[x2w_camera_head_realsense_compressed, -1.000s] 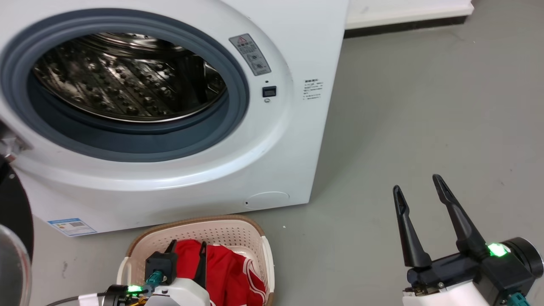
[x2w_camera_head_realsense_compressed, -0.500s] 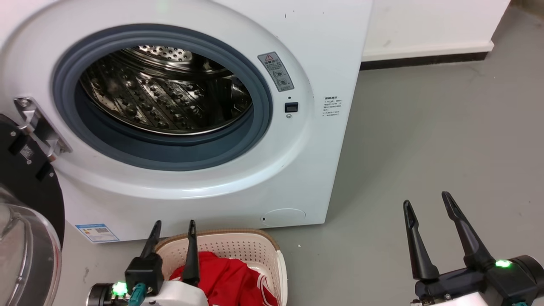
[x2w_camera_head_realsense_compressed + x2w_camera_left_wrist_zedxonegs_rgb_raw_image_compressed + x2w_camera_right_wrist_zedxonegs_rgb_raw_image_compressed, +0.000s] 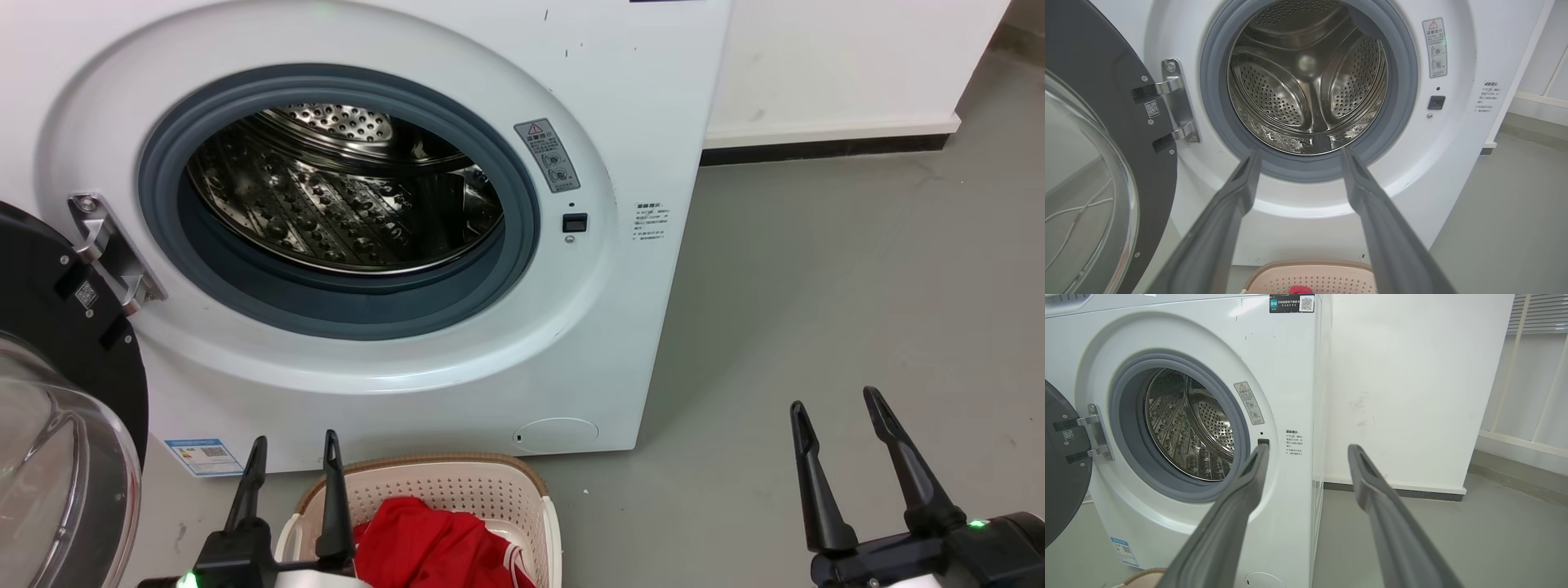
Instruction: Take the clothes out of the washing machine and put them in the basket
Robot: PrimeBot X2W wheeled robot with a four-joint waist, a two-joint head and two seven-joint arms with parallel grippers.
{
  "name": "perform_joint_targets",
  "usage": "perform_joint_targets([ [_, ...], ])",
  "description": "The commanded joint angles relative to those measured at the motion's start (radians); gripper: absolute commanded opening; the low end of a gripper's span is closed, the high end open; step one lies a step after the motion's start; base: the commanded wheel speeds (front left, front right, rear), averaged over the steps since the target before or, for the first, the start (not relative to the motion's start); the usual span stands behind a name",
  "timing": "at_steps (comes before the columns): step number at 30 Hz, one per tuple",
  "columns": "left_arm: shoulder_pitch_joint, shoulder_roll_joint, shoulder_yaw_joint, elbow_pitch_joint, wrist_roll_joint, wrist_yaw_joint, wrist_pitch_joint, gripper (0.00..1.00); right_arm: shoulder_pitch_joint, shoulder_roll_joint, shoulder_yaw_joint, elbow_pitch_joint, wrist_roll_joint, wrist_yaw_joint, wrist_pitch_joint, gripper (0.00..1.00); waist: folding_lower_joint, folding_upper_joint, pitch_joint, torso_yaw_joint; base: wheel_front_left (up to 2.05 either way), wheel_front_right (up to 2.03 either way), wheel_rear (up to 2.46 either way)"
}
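1. Found the washing machine (image 3: pixel 457 392) with its door (image 3: pixel 73 343) swung fully open to the left, leaving the porthole unobstructed.
2. Checked the drum (image 3: pixel 343 196) from the head view and both wrist views. Saw bare perforated steel and paddles only, with no fabric on any visible surface. Could not see the nearest strip of the drum floor behind the grey gasket lip.
3. Located the clothes (image 3: pixel 433 547), red with white trim, heaped inside the basket (image 3: pixel 457 465). Noted the basket standing on the floor (image 3: pixel 816 286) just in front of the machine, below the porthole. Could not count garments, with the pile cut off by the bottom of the head view.
4. Recorded the left hand (image 3: pixel 295 445) with fingers parted and nothing between them, raised just beside the basket's left rim and aimed at the porthole.
5. Recorded the right hand (image 3: pixel 834 400) likewise spread and empty, held over bare floor well to the right of machine and basket.
6. Judged the unloading complete or very nearly so, going by the empty drum, filled basket and both hands free.
7. Judged the only outstanding item to be a confirming look at the hidden strip of the drum floor.
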Motion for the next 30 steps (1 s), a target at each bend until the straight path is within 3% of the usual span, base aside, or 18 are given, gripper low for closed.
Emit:
perform_joint_targets([
  [1, 0.019, -0.003, 0.011, -0.019, 0.011, 0.001, -0.002, 1.00, 0.014, 0.001, -0.006, 0.004, 0.010, 0.000, -0.003, 1.00, 0.0001, 0.0000, -0.004, 0.003, 0.00, 0.00, 0.00],
  [28, 0.059, -0.014, 0.014, -0.063, 0.049, 0.051, -0.002, 1.00, 0.016, 0.001, -0.030, 0.027, 0.050, 0.000, -0.003, 1.00, 0.0001, 0.0000, -0.025, -0.001, 0.00, 0.00, 0.00],
  [29, 0.055, -0.012, 0.012, -0.063, 0.047, 0.048, 0.000, 0.00, 0.008, 0.000, -0.029, 0.026, 0.050, 0.000, 0.000, 0.00, 0.0001, 0.0000, -0.026, -0.001, 0.00, 0.00, 0.00],
  [30, 0.059, -0.012, 0.007, -0.040, 0.045, 0.048, 0.001, 0.00, 0.013, 0.000, -0.026, 0.050, 0.053, 0.000, 0.001, 0.00, 0.0001, 0.0000, -0.025, -0.001, 0.00, 0.00, 0.00],
])
